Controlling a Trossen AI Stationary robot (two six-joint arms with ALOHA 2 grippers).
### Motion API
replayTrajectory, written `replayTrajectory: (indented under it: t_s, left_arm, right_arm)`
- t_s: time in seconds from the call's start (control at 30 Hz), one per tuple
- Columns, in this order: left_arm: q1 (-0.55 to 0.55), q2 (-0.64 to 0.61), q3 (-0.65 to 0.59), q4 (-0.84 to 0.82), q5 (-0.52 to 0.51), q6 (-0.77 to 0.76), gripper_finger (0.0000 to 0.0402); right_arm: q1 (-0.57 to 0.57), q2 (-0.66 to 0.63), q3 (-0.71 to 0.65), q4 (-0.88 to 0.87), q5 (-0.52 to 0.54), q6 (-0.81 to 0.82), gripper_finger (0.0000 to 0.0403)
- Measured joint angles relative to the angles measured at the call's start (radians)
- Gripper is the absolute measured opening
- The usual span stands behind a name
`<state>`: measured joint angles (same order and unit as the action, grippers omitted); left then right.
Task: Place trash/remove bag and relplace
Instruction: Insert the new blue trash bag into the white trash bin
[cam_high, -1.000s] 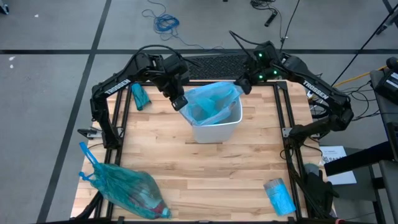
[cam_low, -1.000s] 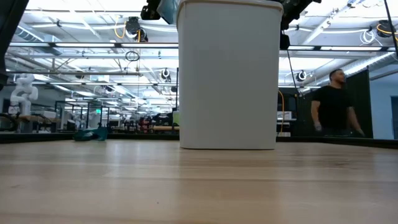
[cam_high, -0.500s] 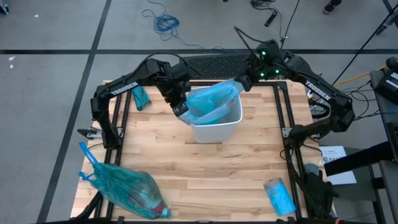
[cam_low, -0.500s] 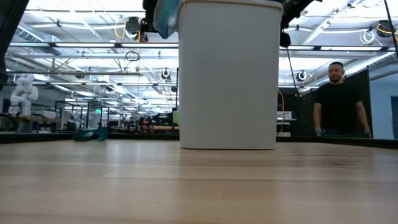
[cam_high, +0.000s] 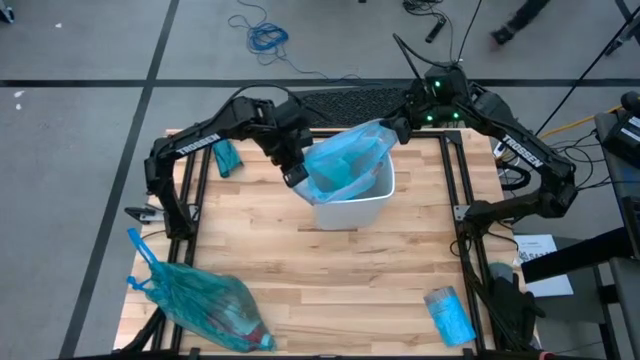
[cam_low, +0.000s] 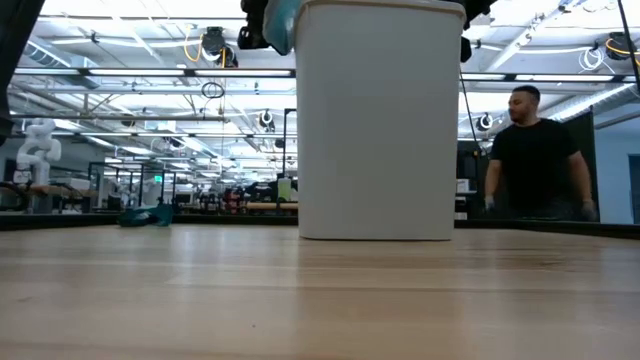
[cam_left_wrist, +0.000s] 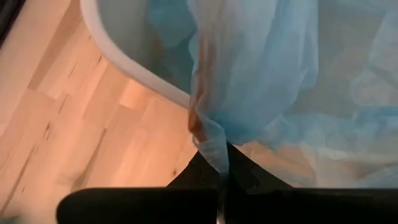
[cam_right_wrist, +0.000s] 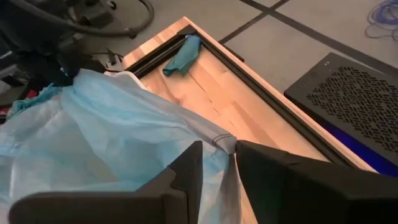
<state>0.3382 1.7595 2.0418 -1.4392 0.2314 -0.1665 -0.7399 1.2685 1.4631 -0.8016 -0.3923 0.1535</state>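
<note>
Fresh blue bag (cam_high: 343, 165) drapes over the white bin (cam_high: 352, 205) mid-table — left gripper (cam_high: 294, 177) pinches its near-left edge, right gripper (cam_high: 398, 130) is part open around the far-right corner. Bare wood ahead; the tied full bag (cam_high: 205, 304) sits at the front-left corner.

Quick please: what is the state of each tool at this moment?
Left tool: shut on the blue bag.
Right tool: part open around the same bag.

Two bags (cam_high: 345, 165), one bin (cam_high: 352, 208)
</note>
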Motion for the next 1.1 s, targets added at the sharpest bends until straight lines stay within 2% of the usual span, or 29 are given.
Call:
replayTrajectory:
  t_s: [0.27, 0.47, 0.77, 1.1]
  left_arm:
    - [0.013, -0.076, 0.001, 0.024, -0.133, -0.001, 0.0]
    - [0.047, -0.104, 0.002, 0.087, -0.165, 0.018, 0.0]
    - [0.093, -0.069, 0.002, 0.121, -0.155, 0.043, 0.0]
    - [0.125, -0.023, 0.002, 0.07, -0.023, 0.056, 0.0]
  right_arm:
    - [0.0, 0.01, 0.0, -0.002, 0.012, 0.003, 0.0056]
    - [-0.001, 0.018, 0.0, 0.004, 0.028, 0.007, 0.0033]
    - [-0.014, 0.057, 0.0, -0.06, 0.051, 0.023, 0.0012]
    - [-0.014, 0.063, 0.001, -0.125, 0.072, 0.022, 0.0001]
